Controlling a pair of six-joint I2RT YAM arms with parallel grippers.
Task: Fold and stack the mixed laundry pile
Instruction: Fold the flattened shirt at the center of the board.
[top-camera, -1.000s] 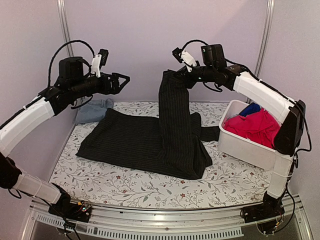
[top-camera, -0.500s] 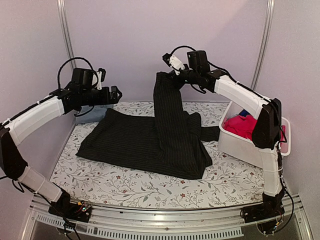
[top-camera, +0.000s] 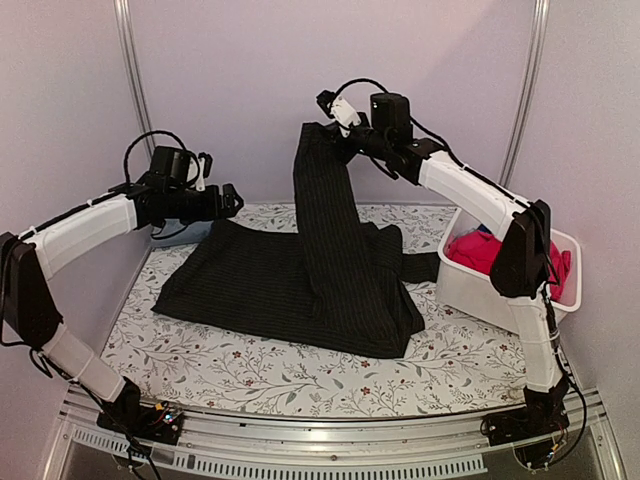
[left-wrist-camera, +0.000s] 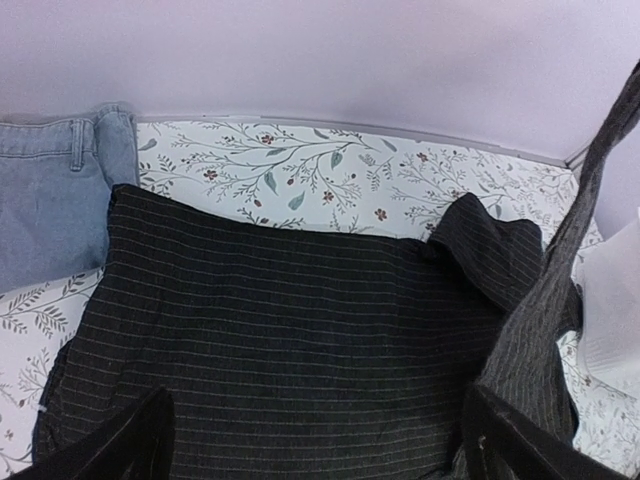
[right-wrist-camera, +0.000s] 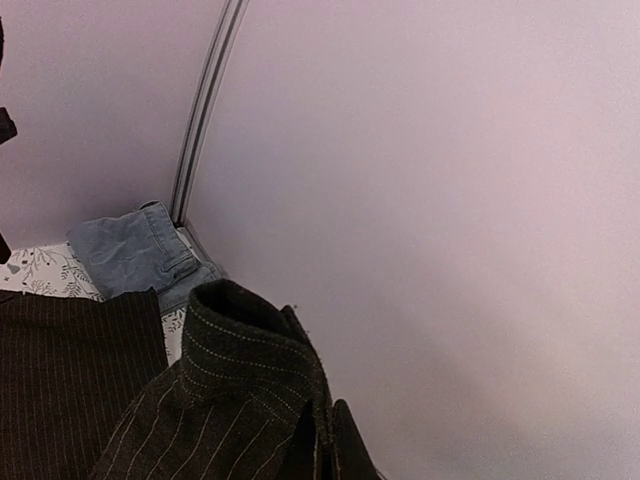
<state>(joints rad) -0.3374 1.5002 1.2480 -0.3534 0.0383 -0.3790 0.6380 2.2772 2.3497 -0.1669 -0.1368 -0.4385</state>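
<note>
Shirt (top-camera: 280, 285) lies between denim piece (left-wrist-camera: 50, 200) and bin (top-camera: 480, 292)

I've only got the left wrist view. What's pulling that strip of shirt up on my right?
Observer: The right gripper, shut on the shirt, holds one end high near the back wall.
Operator: Any laundry elsewhere?
Observer: Yes, red cloth sits in the bin on the right.
Operator: Does the shirt hang off the front?
Observer: No, its near edge lies on the table, short of the front.

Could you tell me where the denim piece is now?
In the left wrist view, the denim piece lies far left against the back wall, beside the pinstriped shirt.
</note>
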